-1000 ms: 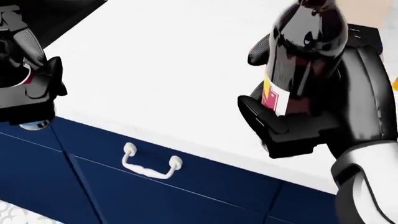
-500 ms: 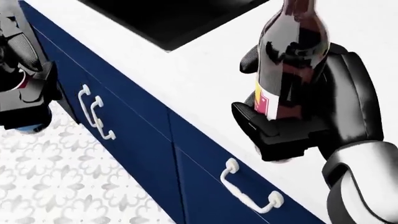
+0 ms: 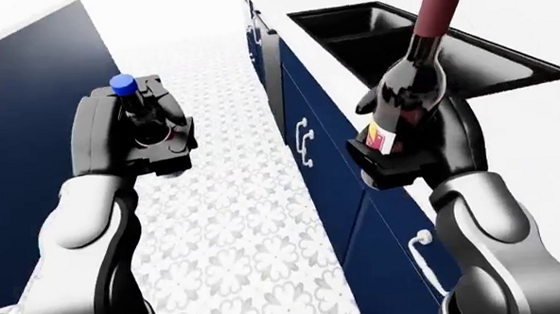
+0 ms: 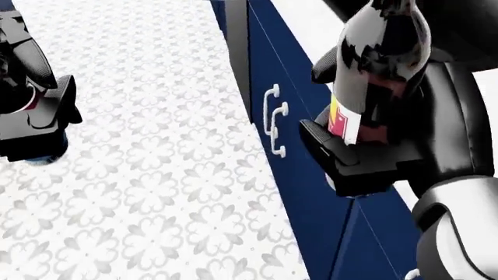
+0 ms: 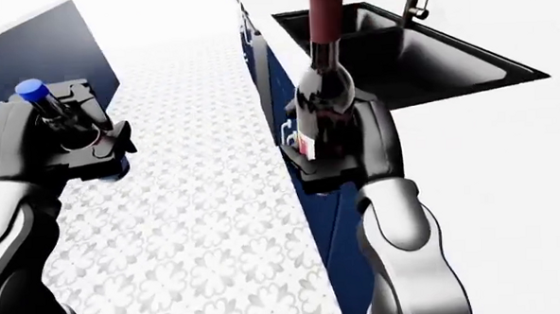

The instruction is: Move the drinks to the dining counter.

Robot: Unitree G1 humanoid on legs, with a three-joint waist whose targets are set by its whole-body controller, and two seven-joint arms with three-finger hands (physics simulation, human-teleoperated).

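Observation:
My right hand (image 3: 407,141) is shut on a dark wine bottle (image 3: 414,80) with a maroon neck and a red and yellow label, held upright over the edge of the white counter (image 5: 508,168). My left hand (image 3: 146,134) is shut on a small dark bottle with a blue cap (image 3: 122,84), held over the patterned floor. In the head view the wine bottle (image 4: 378,64) fills the upper right, and the left hand (image 4: 31,111) shows at the left edge with its bottle mostly hidden.
A black sink (image 5: 418,51) with a tap (image 5: 415,0) is set in the white counter on the right. Blue cabinet fronts with white handles (image 4: 272,119) run below it. A second blue counter (image 3: 22,90) stands at the left, across a grey patterned floor (image 4: 147,192).
The whole picture has swung round: the camera turned from the counter top and drawers toward the floor aisle. Both hands hold their bottles as before.

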